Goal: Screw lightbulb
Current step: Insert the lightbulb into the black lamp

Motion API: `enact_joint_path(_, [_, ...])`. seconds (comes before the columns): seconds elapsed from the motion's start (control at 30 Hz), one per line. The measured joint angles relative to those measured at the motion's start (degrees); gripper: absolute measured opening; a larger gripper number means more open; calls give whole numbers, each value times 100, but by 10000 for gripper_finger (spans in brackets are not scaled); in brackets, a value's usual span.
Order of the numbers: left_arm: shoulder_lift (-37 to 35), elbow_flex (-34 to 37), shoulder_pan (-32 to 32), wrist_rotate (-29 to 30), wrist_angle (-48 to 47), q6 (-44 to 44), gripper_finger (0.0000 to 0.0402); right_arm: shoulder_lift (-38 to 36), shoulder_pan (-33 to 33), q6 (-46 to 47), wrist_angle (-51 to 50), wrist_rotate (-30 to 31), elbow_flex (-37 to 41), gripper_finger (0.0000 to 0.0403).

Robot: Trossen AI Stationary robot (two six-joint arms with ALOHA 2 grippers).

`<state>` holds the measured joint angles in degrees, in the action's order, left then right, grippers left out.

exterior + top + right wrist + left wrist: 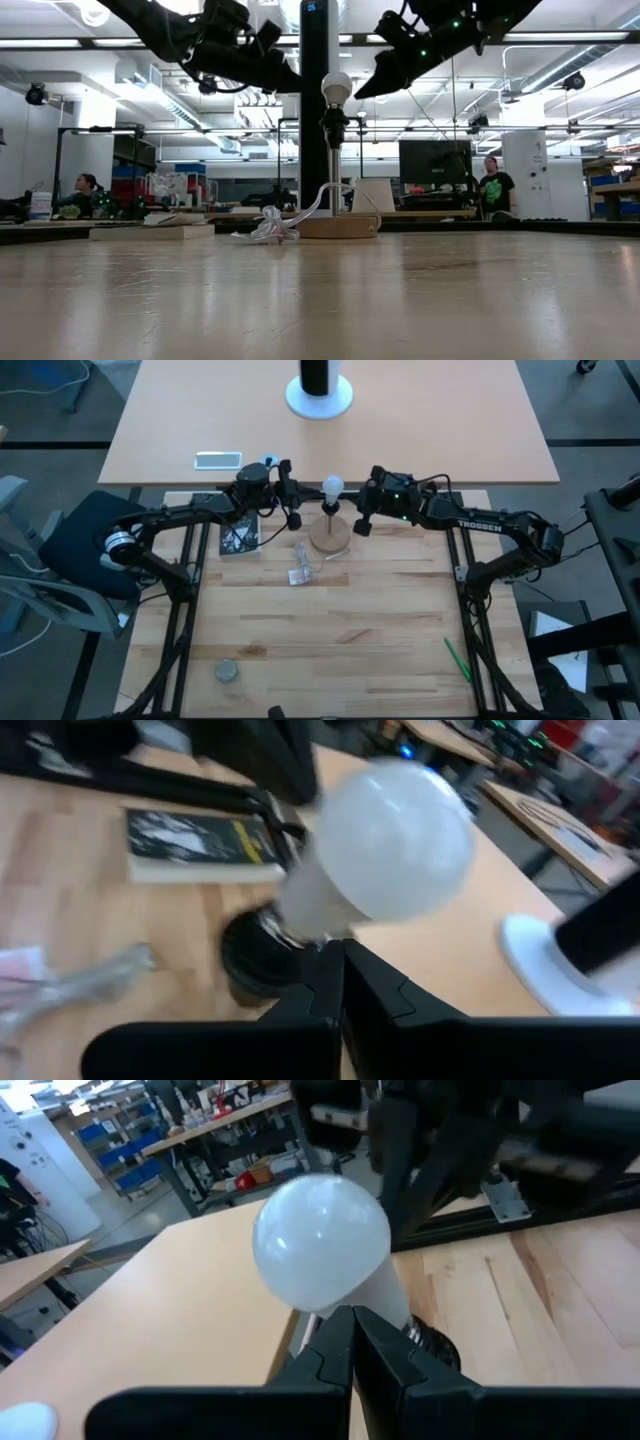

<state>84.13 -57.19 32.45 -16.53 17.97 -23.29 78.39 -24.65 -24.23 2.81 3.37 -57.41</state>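
Cord (300,575) on table | lightbulb (332,486) seated in socket (331,125) (upright)

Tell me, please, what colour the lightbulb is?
Frosted white; the lightbulb shows best in the left wrist view.

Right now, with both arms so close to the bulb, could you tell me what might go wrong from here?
The lightbulb stands upright in the black socket, with the left gripper and right gripper shut on either side of it. A sideways nudge from either could tip the wooden base. The two arms might also collide across the bulb. The coiled cord lies beside the base and could snag.
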Motion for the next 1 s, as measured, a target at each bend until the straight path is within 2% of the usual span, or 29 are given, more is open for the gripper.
enact_joint_path(0.17, [-21, 0, 2, 4, 173, 0, 0, 115, -177, -90, 260, 222, 0, 0])
enact_joint_path(0.33, [-28, 0, 0, 4, 351, -2, 0, 289, -294, -122, 607, -335, -33, 0])
enact_joint_path(0.73, [-21, 0, 4, -7, 359, -17, 0, 275, -168, -225, 732, -351, -44, 0])
enact_joint_path(1.0, [-10, 0, 4, -305, 355, -20, 0, 275, -113, -268, 708, -344, -44, 0])
